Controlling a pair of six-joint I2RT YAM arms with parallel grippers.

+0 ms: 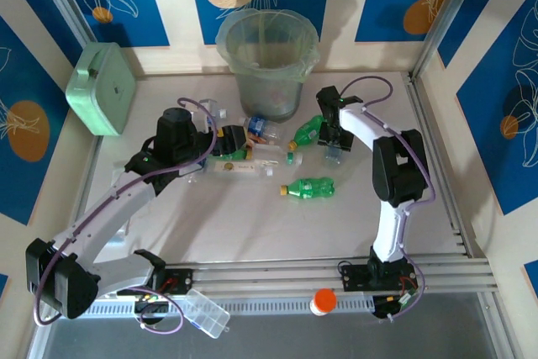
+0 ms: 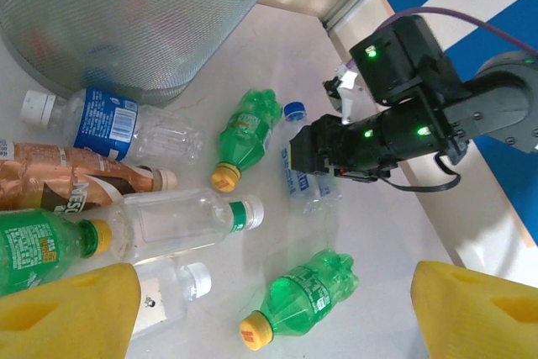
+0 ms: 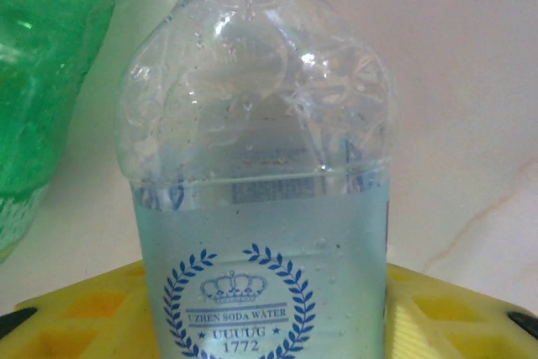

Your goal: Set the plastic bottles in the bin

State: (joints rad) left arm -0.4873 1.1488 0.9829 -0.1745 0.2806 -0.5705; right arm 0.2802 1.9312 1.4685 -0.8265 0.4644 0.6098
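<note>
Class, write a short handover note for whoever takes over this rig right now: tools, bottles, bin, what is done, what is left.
Left tool: open, empty, over the other bottles.
Right tool: part open around a clear soda-water bottle lying on the table beside a green bottle.
Bin: upright at the far edge; contents unclear.
Done: nothing visibly binned.
Left: grip the soda-water bottle, lift it into the bin, then clear the other bottles lying near its base.
</note>
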